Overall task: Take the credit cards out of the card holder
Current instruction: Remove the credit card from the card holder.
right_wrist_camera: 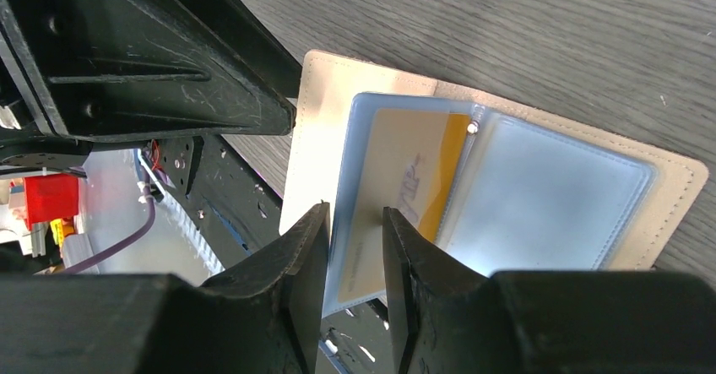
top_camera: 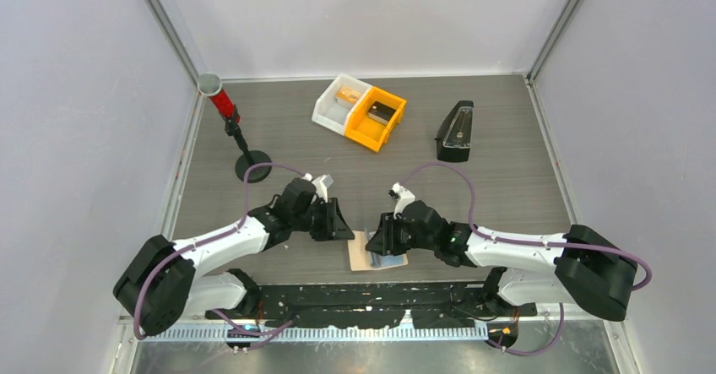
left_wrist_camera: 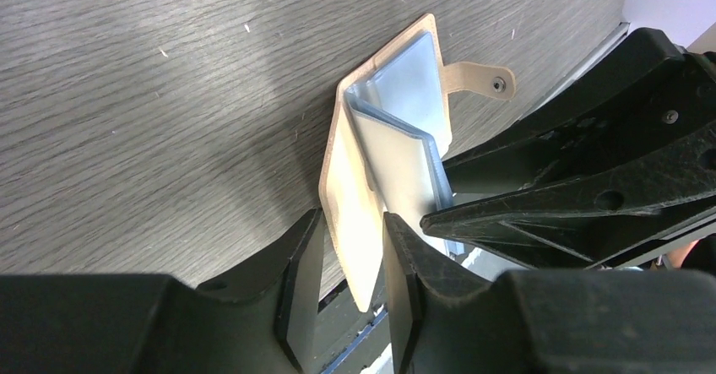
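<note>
Grey wood-grain surface [left_wrist_camera: 169,95] carries the holder [top_camera: 363,257], lying open at the near edge between both arms. We see an orange card [right_wrist_camera: 405,180] inside its clear sleeve [right_wrist_camera: 540,188]. Our right claw [right_wrist_camera: 355,214] is narrow, tips over that card, likely to work it out. Our left claw [left_wrist_camera: 353,218], also narrow, straddles the tan flap [left_wrist_camera: 342,180], probably to steady it.
</note>
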You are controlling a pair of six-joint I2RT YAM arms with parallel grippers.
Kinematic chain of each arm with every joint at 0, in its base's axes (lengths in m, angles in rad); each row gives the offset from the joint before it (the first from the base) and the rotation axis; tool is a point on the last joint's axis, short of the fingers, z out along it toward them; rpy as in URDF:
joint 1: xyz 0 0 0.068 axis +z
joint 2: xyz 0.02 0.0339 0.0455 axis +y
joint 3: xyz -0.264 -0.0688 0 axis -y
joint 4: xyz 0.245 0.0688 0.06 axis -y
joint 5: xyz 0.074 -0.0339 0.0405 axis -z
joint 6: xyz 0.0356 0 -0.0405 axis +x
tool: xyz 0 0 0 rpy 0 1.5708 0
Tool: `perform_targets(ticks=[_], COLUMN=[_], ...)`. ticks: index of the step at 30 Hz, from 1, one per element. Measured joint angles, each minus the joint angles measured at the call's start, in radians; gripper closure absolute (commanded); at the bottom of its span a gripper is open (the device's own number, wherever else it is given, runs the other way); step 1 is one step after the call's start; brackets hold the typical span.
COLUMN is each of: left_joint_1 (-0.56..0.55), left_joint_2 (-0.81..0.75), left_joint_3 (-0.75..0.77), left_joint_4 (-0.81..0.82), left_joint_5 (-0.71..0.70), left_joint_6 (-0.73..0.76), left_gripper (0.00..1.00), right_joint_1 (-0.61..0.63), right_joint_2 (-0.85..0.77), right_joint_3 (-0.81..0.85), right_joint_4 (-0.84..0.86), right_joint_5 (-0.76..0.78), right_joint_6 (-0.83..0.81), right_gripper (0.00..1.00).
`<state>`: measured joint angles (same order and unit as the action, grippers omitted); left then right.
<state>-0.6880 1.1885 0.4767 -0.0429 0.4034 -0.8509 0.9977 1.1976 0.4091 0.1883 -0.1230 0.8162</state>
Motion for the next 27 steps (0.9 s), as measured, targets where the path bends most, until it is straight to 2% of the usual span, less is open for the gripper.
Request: perform_targets(ticks=[6, 18, 23, 25, 27], left_joint_1=[0.0, 0.0, 0.0, 0.0, 0.0], left_joint_2=[-0.005, -0.009, -0.008, -0.002, 0.011], left_joint_3=[0.0, -0.002, -0.002, -0.002, -0.002], left_joint_4=[0.001, 0.002, 0.002, 0.004, 0.005], left_joint_5=[-0.001, 0.0, 0.0, 0.0, 0.0], left_joint_6=[-0.006, -0.006, -0.004, -0.001, 0.004], left_gripper=[0.59, 0.57, 0.72, 0.69, 0.6], right_joint_1=[0.0, 0.0, 0.0, 0.0, -0.002], right_joint_2=[0.0, 0.01, 0.011, 0.008, 0.002], right_joint_3=[-0.003, -0.023, -0.029, -0.029, -0.029], right_joint_4=[0.021, 0.069, 0.064, 0.051, 0.035], right_joint_5=[-0.01, -0.033, -0.024, -0.016, -0.01], right_joint_6=[0.008, 0.029, 0.026, 0.018, 0.008], right_gripper=[0.54, 0.6, 0.6, 0.59, 0.59])
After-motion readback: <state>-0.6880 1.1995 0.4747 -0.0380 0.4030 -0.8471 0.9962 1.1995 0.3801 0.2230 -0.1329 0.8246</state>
